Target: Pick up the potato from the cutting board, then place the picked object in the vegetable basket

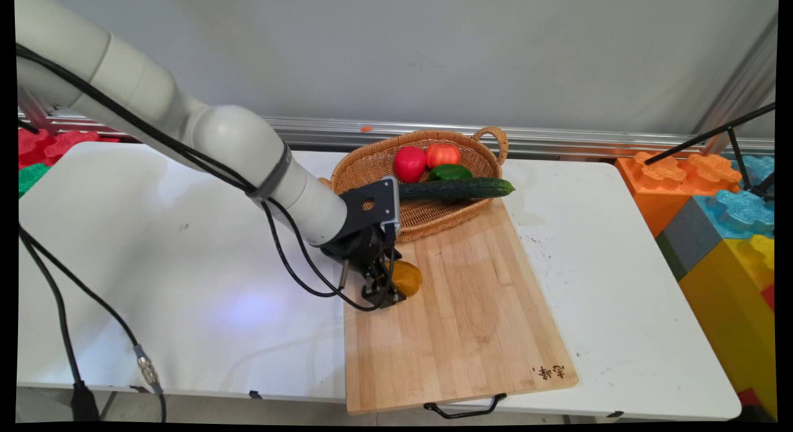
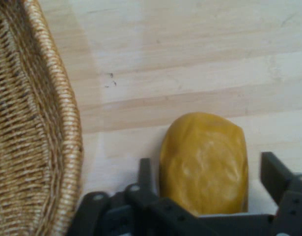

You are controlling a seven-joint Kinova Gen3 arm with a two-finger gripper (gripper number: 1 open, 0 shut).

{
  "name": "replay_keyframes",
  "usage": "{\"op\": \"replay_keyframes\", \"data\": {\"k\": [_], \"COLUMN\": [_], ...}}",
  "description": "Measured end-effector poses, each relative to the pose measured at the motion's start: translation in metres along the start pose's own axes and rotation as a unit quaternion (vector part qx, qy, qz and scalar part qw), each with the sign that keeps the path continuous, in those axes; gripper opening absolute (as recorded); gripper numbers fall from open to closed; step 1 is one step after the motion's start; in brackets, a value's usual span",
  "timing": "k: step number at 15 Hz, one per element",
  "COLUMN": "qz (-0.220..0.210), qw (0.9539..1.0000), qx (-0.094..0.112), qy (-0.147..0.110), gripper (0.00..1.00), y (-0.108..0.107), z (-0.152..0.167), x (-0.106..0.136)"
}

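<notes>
The board (image 1: 471,308) bears small dark marks at its near right corner, unreadable. My gripper (image 2: 205,196) stands with jaws wide apart, straddling the yellow fruit (image 2: 204,162) beside the basket (image 2: 38,123)

One white counter (image 1: 155,246) fills the middle of the frame and carries one wooden cutting board (image 1: 458,308) at lower centre and one wicker basket (image 1: 372,165) at upper centre. The basket holds four vegetables: one red pepper (image 1: 409,163), one orange-red tomato (image 1: 443,154), one green pepper (image 1: 450,171) and one cucumber (image 1: 455,189). One yellow-brown potato-like thing (image 1: 409,277) lies on the board. One black tool (image 1: 387,289) is in view.
</notes>
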Motion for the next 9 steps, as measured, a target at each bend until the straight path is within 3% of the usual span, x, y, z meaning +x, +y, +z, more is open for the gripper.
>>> {"op": "replay_keyframes", "data": {"k": [5,9], "qz": [0.004,-0.009], "qw": [1.0000,0.9999], "qx": [0.001,-0.004], "qy": [0.002,0.009], "gripper": [0.00,0.00], "y": [0.002,0.001], "z": [0.005,-0.014], "x": [-0.001,0.010]}}
